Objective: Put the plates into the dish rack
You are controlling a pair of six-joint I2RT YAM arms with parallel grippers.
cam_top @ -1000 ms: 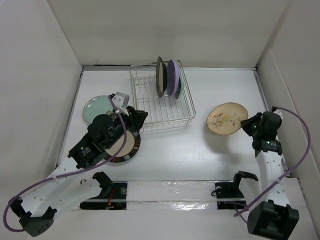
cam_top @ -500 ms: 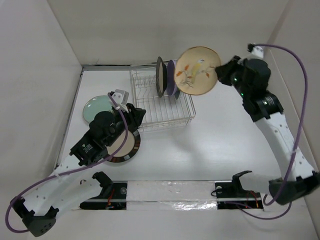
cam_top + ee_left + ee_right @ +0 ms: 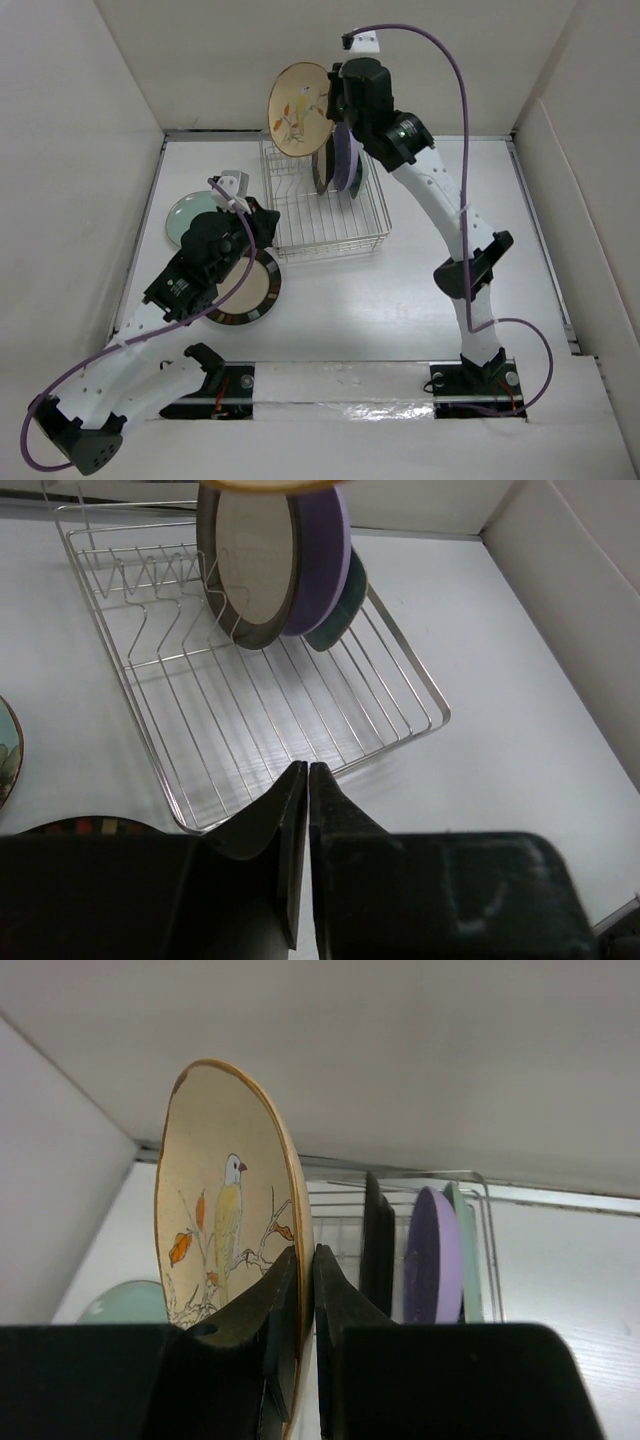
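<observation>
Tan floral plate (image 3: 298, 110) hangs on edge above the far-left part of the dish rack (image 3: 330, 245), which sits mid-counter (image 3: 420, 290) toward the far edge. The right gripper (image 3: 307, 1260) is clamped on its rim. This looks like the placing step. Next it likely needs lowering between the tines, left of the dark brown plate (image 3: 320, 160) and lavender plate (image 3: 345, 160) standing there.

The left gripper (image 3: 305, 770) is closed and empty, hovering by the rack's near-left corner over the brown-rimmed cream plate (image 3: 255, 290). No writing is legible; the held plate shows a painted bird.
</observation>
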